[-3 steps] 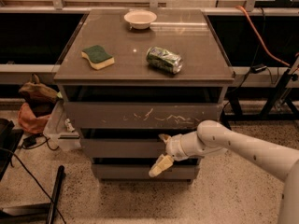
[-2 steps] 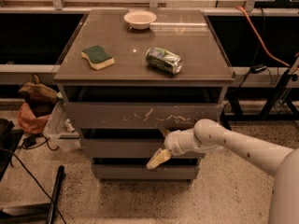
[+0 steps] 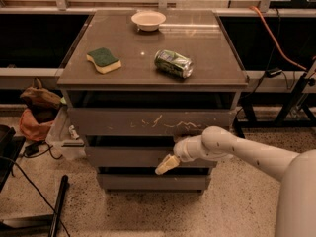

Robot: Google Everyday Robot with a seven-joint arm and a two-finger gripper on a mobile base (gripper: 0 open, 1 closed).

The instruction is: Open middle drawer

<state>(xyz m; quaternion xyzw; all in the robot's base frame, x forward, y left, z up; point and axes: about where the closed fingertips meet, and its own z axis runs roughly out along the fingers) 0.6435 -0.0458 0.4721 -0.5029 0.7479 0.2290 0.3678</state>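
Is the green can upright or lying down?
Lying down: the can rests sideways on the cabinet top. The gripper is at the middle drawer.

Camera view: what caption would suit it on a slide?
Robot arm's gripper poised at the front of the middle drawer.

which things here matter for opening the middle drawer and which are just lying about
For the job: middle drawer; gripper, at its front.
Lying about: sponge, can, bowl, all on the cabinet top.
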